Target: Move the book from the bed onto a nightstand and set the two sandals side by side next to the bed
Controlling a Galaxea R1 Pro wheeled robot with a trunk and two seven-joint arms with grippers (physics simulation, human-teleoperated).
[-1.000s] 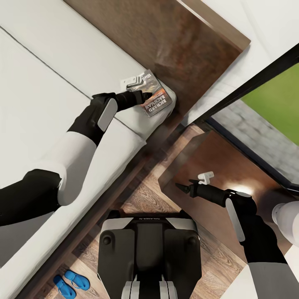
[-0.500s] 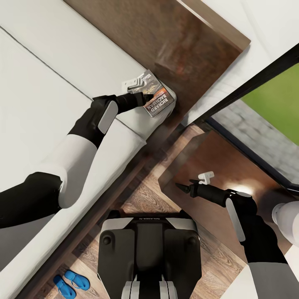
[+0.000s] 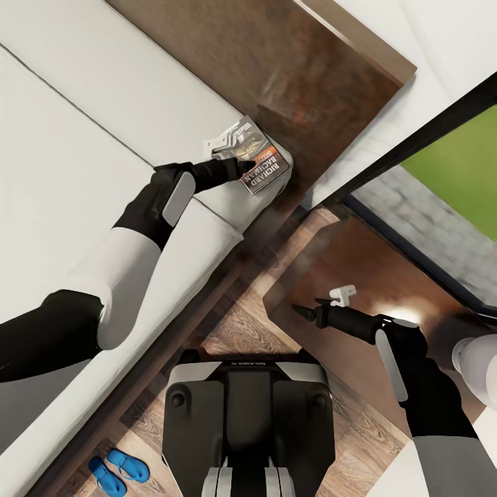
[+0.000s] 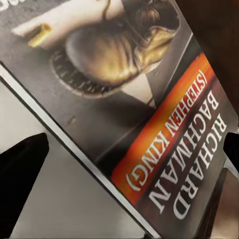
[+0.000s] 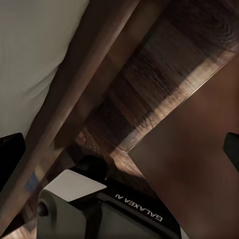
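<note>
Grey-dark cover, orange band, white lettering: book (image 3: 256, 156) flat on pale mattress of bed (image 3: 83, 159), at corner nearest dark headboard (image 3: 276, 55). Same book (image 4: 139, 114) close up in left wrist view, boot picture and author's name legible, page edge over white mattress. Left gripper (image 3: 235, 153) at book, a white piece (image 3: 219, 138) showing along its far edge, dark finger tip on the cover; jaws spread around book, not seen clenched on it. Dark finger tips at both picture edges in left wrist view, wide apart. Right gripper (image 3: 324, 304) over glossy reddish-brown nightstand (image 3: 373, 269), well apart from book; jaws released, holding nothing, two dark fingers splayed. Nightstand just beside bed corner, below black-framed glass with green lawn. Two bright blue sandals (image 3: 119, 471) side by side on wood-plank floor (image 3: 235, 324) next to bed frame, near robot base (image 3: 248, 414). Right wrist view: bed frame, floor planks, nightstand top, base with GALAXEA lettering.
</note>
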